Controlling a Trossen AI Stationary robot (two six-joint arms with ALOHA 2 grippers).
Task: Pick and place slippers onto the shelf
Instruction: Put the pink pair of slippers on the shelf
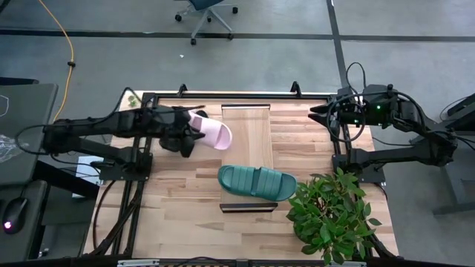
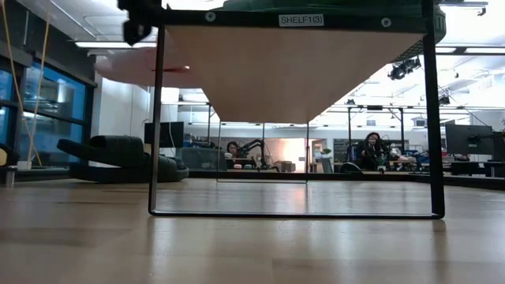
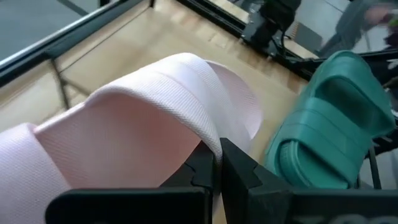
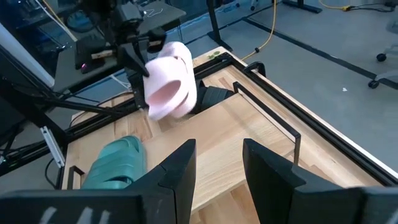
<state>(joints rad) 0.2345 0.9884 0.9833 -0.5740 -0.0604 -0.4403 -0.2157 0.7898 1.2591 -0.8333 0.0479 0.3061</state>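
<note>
Pink slipper [image 1: 213, 133] hangs clamped in the left gripper [image 1: 194, 137] beside the shelf [image 1: 248, 141]; green slipper [image 1: 257, 182] lies on it. Right gripper [image 4: 217, 163] waits, fingers apart.

Left gripper [image 4: 140, 53] holds pink slipper [image 4: 169, 87] above the shelf [image 4: 242, 149].

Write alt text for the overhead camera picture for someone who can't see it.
The left gripper holds a pale pink slipper over the left edge of the wooden shelf. A teal green slipper already lies across the shelf's near end, and the right gripper waits open at the table's right edge.
</note>
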